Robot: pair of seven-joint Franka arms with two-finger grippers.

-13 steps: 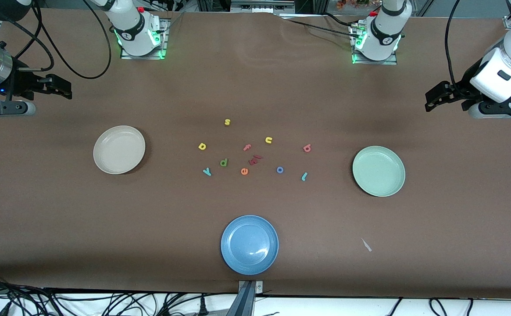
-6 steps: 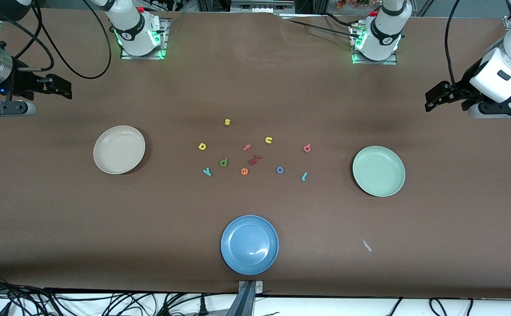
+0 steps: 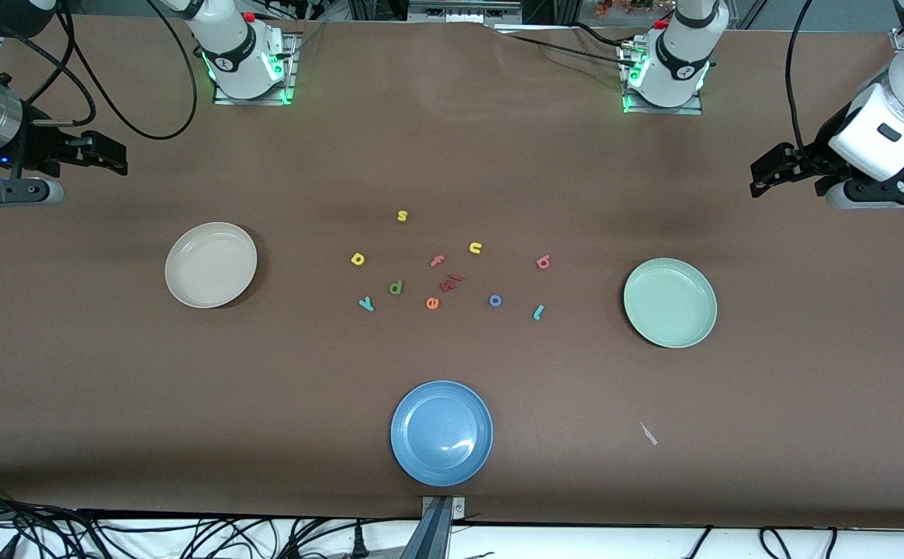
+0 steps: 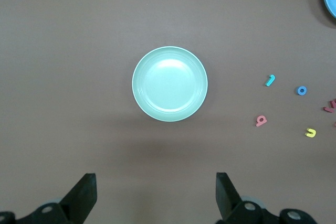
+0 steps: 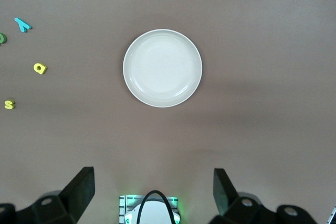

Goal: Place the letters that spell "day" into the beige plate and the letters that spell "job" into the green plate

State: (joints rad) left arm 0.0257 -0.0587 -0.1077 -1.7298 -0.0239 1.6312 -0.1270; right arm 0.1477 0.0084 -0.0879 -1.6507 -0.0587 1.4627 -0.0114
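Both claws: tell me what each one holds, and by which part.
Nothing is held. The left claw is open over bare table near the green plate; the right claw is open near the beige plate.

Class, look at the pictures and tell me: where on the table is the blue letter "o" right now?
In the front view, the blue "o" lies on the brown table, between the orange "e" and the teal "l", toward the green plate.

Both arms were parked up high at the desk ends, left tool (image 3: 762,172) & right tool (image 3: 114,154) wide open.
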